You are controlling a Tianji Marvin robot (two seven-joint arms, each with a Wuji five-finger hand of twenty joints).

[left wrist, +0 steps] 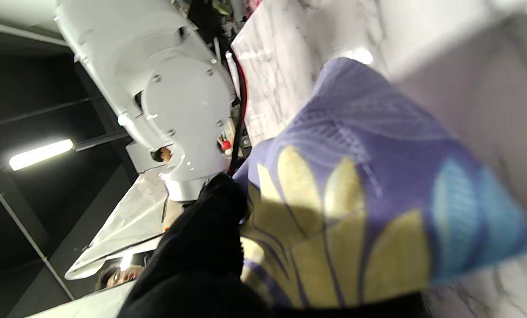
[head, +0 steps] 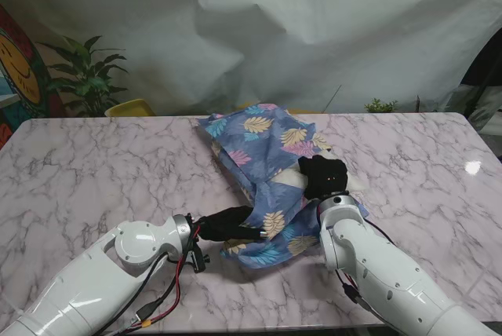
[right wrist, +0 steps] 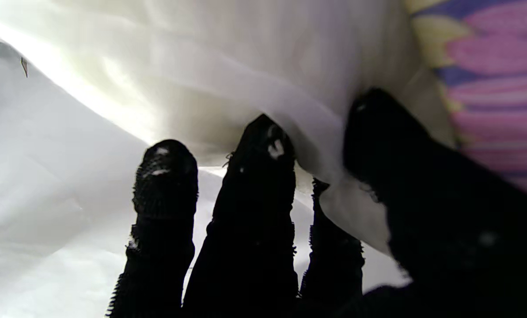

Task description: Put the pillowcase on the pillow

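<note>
A blue pillowcase (head: pixel 259 147) printed with yellow, pink and teal leaves lies crumpled across the middle of the marble table (head: pixel 94 163). A white pillow (head: pixel 292 181) shows at its open end, mostly covered by the fabric. My right hand (head: pixel 323 176), in a black glove, rests on that pillow end, and in the right wrist view its fingers (right wrist: pixel 254 185) pinch the white pillow (right wrist: pixel 245 66) beside the pillowcase (right wrist: pixel 497 75). My left hand (head: pixel 229 224) is partly open at the near edge of the pillowcase (left wrist: pixel 356 212), its fingers partly under the cloth.
A white sheet (head: pixel 314 30) hangs behind the table. A potted plant (head: pixel 86 77) and a yellow object (head: pixel 129 107) stand past the far left edge. Bare marble lies to the left and right of the pillowcase.
</note>
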